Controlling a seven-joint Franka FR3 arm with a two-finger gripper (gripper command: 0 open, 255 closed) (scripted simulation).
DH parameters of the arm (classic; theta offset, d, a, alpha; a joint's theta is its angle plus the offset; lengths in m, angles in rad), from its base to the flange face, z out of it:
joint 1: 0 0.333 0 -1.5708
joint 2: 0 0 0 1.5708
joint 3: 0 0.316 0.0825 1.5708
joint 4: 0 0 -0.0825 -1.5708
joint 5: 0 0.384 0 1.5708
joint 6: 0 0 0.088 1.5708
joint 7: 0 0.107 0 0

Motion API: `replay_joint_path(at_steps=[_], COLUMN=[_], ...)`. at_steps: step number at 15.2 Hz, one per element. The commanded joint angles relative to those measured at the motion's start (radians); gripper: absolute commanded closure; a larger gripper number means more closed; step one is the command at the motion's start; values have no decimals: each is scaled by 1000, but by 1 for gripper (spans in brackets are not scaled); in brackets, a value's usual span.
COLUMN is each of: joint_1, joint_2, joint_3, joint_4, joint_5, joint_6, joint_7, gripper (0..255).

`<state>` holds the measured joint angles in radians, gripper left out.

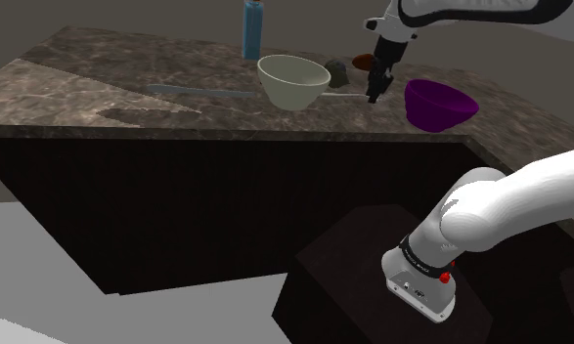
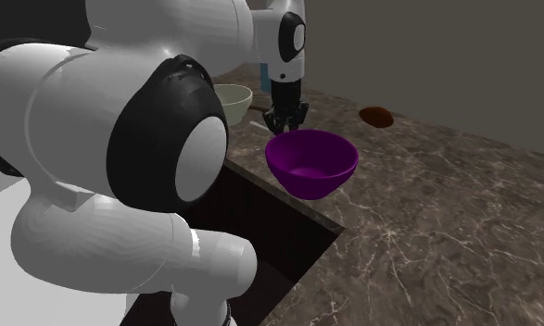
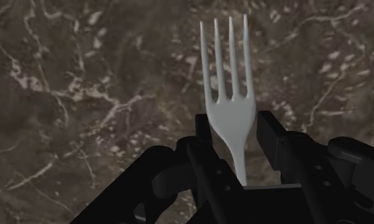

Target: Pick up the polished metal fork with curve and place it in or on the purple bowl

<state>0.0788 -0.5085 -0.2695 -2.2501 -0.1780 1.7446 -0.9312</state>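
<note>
Your gripper (image 3: 233, 127) is down at the counter (image 3: 83, 95), fingers clamped on the fork (image 3: 229, 95) just below its tines, which point away from the hand. The purple bowl (image 1: 439, 109) sits near one side of the gripper, a cream bowl (image 1: 292, 83) near the other.

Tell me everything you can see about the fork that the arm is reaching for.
The fork is pale silvery grey, smooth and plain. It has four long slim tines, a broad head and a neck that narrows into a thin handle running back under the end effector. It sits flat against the dark veined counter, tines pointing away from the hand. The black fingers clasp its head from both sides. Whether it has left the counter cannot be told.
</note>
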Motion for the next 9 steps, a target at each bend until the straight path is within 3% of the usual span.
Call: replay_joint_path(at_steps=[1, 9], joint_1=[1, 6], joint_2=[1, 14], joint_3=[2, 11], joint_4=[29, 147], joint_5=[2, 11], joint_6=[-28, -133], joint_7=[-2, -10], gripper=[255, 255])
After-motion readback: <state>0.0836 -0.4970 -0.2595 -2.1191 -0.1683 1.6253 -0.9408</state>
